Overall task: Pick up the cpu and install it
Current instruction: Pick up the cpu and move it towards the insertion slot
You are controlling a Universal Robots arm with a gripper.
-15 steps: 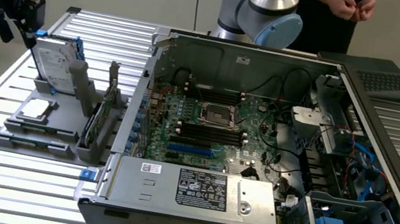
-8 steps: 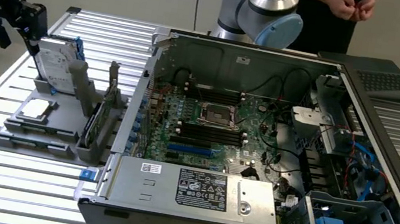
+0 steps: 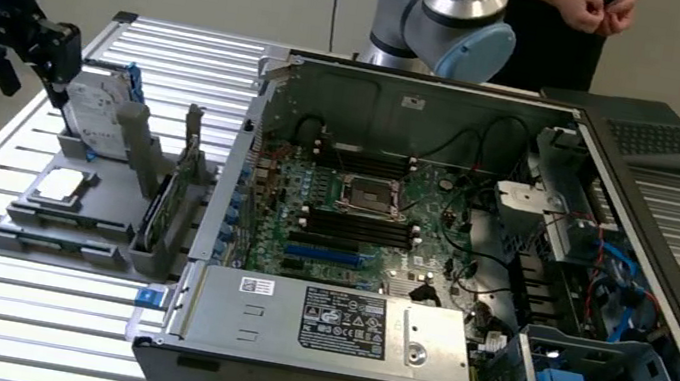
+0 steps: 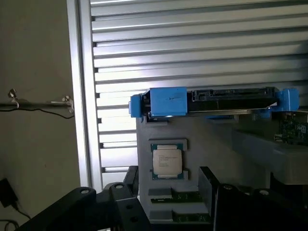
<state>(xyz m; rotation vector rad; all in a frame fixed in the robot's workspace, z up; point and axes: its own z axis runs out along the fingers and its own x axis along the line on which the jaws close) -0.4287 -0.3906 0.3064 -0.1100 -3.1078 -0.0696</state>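
Observation:
The cpu (image 3: 65,185), a small flat silver square, lies in a recess of the grey holder tray (image 3: 78,232) on the slatted table, at the exterior view's left. My gripper (image 3: 30,82) hangs well above the tray, up beside the upright hard drive (image 3: 96,109), open and holding nothing. In the wrist view the cpu (image 4: 167,161) lies face up below the gripper (image 4: 168,190), seen between the two black fingers (image 4: 208,185). The metal-framed socket (image 3: 367,195) sits in the middle of the motherboard inside the open computer case (image 3: 257,117).
The hard drive with its blue bracket (image 4: 166,102) stands on edge in the tray beside the cpu. Memory sticks (image 3: 186,188) stand upright in the tray's slots. A power supply (image 3: 334,323) fills the case's near side. A person's hands (image 3: 603,13) are behind the case.

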